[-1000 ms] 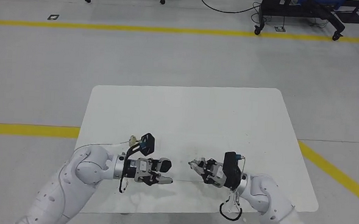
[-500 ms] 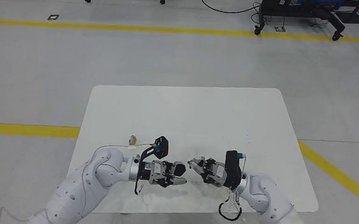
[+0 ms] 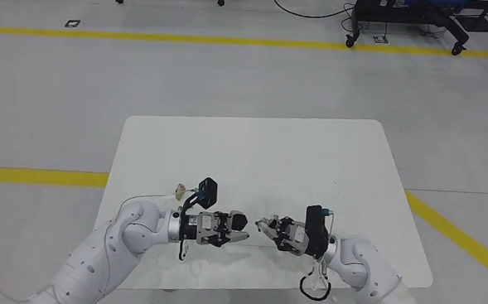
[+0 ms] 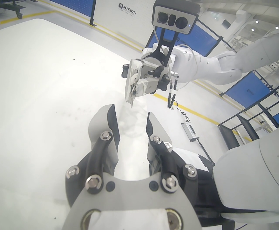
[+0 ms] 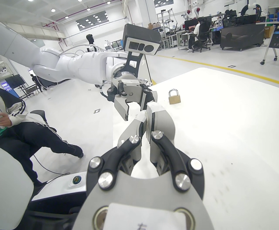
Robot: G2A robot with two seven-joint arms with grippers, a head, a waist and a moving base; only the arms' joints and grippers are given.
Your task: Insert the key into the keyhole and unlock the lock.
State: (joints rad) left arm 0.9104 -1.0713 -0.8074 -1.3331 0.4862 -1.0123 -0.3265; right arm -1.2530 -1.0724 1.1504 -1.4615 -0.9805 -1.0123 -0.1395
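Top view: probable padlock (image 3: 179,188), apart from left gripper (image 3: 241,237).

I'm running this from afar in what reads as a robotics lab inside a big industrial hall: a pale, polished floor (image 3: 230,93) marked with yellow lane lines (image 3: 233,42), a high ceiling with rows of lights (image 5: 52,10), and blue partition panels (image 4: 252,83) fencing off the work area. My white table (image 3: 311,147) stands alone on that open floor, with a wheeled black frame (image 3: 409,15) parked beyond it. Farther back I can see dark desks (image 5: 239,37) with screens, an office chair (image 5: 203,28) and other robot arms (image 5: 191,10) rising above the benches.
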